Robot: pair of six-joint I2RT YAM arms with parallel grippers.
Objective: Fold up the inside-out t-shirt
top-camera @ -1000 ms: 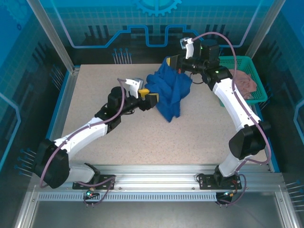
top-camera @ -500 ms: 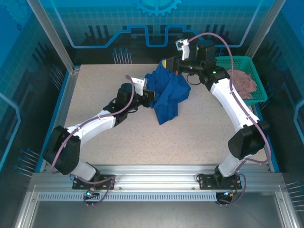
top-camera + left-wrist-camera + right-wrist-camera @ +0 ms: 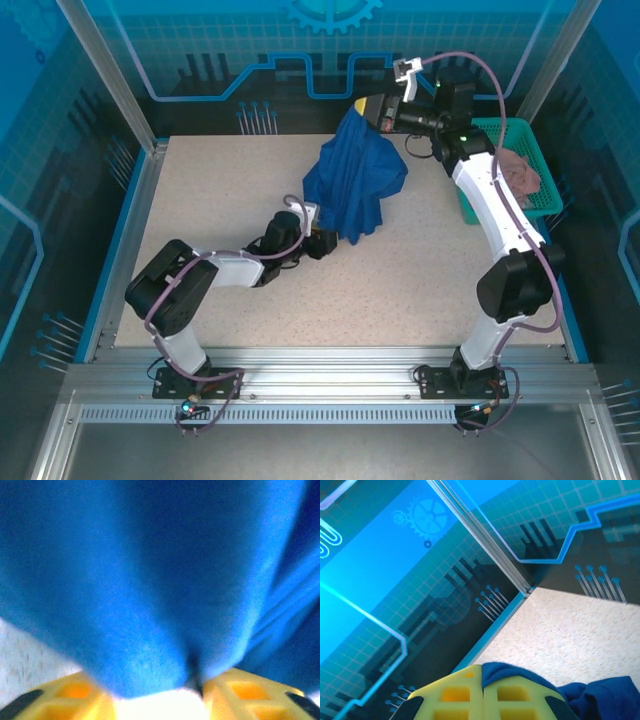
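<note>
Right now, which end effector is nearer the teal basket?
Right. The right end effector holds the t-shirt up left of the basket; the left end effector is farther off, at the shirt's hem.

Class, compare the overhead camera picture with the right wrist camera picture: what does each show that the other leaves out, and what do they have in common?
Overhead view: both arms, the left gripper low by the hanging shirt's bottom end, and the teal basket with a pink cloth in it at the table's right edge.
Right wrist view: a close look at the yellow fingers pressed together, a blue fold of cloth poking out at their tips.
Shared: the blue t-shirt, hanging from the right gripper, and the speckled table.
</note>
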